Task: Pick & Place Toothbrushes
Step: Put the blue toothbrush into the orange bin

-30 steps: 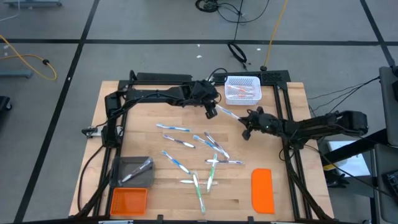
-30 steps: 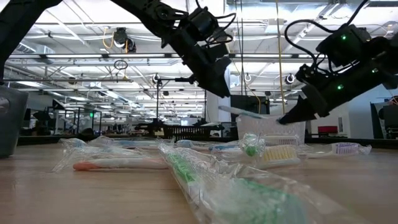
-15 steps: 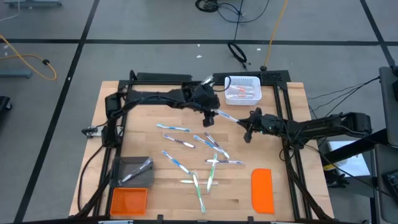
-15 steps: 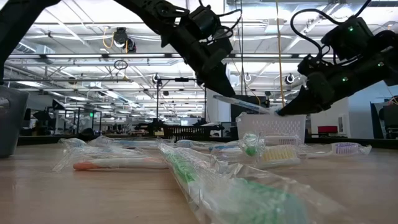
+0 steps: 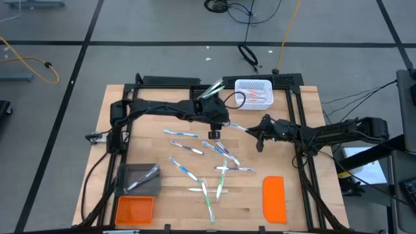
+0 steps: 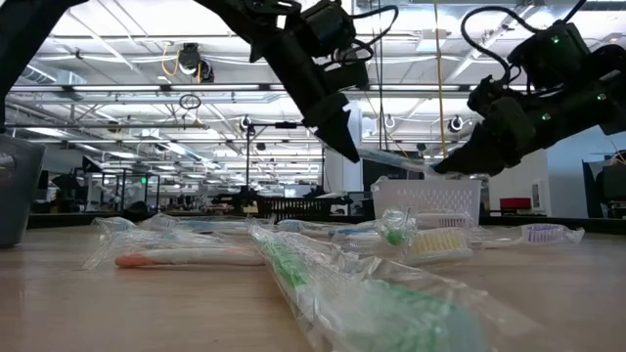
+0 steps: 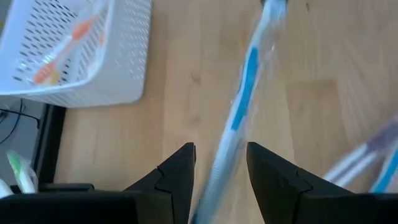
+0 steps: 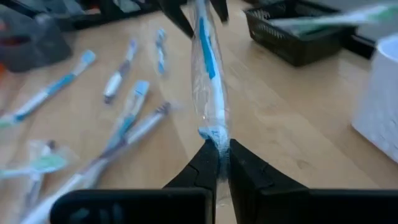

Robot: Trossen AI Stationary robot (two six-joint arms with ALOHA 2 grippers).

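Observation:
One toothbrush [image 8: 208, 68], white with a blue stripe in a clear wrapper, hangs in the air near the white basket [image 5: 253, 91], which holds other toothbrushes. My right gripper [image 8: 221, 146] is shut on one end of it. My left gripper [image 7: 221, 147] is open at the other end, and the toothbrush [image 7: 245, 74] runs between its fingers; no touch shows there. In the high view my left gripper [image 5: 214, 132] is left of my right gripper [image 5: 257, 132]. Several more wrapped toothbrushes [image 5: 208, 162] lie flat on the table's middle. My right gripper pinches the toothbrush's end [image 8: 213, 134] between its two fingertips. The fingers come nearly level from the table's right side and lie along the brush. The brush sticks out from them toward my left gripper, clear of the table and sloping slightly.
At the near left stand a grey bin [image 5: 140, 179] with a toothbrush in it and an orange bin [image 5: 134, 209]. A flat orange lid [image 5: 274, 198] lies near right. A dark basket [image 8: 298, 31] holds a green toothbrush. The black frame [image 5: 296, 117] borders the board.
My left gripper has moved toward the table's near edge and rolled about its pointing line, its fingers still apart. The toothbrush has stayed in my right gripper, clear of the table.

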